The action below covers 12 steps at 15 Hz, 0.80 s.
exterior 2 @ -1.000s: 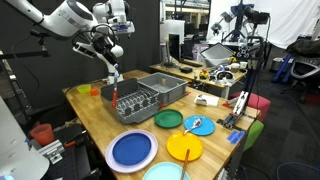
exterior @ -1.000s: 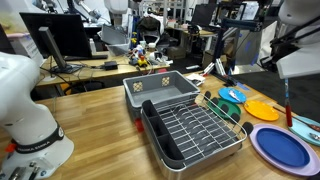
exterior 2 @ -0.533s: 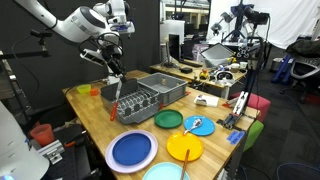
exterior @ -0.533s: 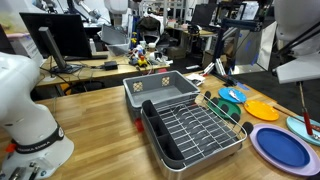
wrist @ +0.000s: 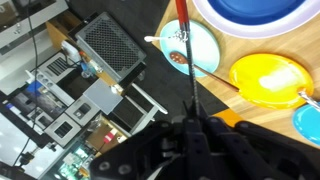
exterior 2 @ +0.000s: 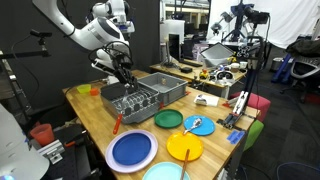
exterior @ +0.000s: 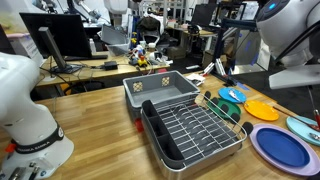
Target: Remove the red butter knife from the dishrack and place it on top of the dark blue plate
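Note:
My gripper (wrist: 192, 122) is shut on the red butter knife (wrist: 185, 45) and holds it by one end. The knife points at the edge of the dark blue plate (wrist: 250, 10). In an exterior view the knife (exterior 2: 116, 123) hangs from the gripper (exterior 2: 122, 82) beyond the near end of the dishrack (exterior 2: 133, 100), its tip well above the table by the plate's (exterior 2: 132, 150) far rim. In an exterior view the knife (exterior: 313, 108) hangs at the right edge, above the plate (exterior: 283, 147) and clear of the rack (exterior: 195, 130).
A grey plastic bin (exterior 2: 163, 84) stands behind the rack. A green plate (exterior 2: 168, 119), a yellow plate (exterior 2: 184, 149) and a teal plate with a utensil (exterior 2: 198, 125) lie beside the dark blue plate. A red cup (exterior 2: 41, 133) stands at the table corner.
The gripper has carried the red knife and lowered it toward the dark blue plate's edge. The rack and plates have not moved.

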{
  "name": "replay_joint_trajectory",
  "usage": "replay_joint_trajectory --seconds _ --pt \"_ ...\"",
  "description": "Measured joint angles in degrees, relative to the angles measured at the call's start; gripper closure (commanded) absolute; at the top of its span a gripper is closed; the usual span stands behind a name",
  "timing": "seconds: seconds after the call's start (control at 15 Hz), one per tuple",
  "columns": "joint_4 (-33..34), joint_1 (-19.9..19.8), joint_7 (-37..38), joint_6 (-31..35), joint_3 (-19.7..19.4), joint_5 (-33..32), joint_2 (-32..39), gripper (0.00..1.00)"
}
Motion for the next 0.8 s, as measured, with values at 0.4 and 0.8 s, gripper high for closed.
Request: replay_joint_trajectory --seconds 0.4,0.8 --pt "4.8 0.4 2.4 -6.7 -0.6 -1.8 10.7 0.99" --pt "10.7 2.4 1.4 -7.5 -1.0 -2.8 18.8 0.99"
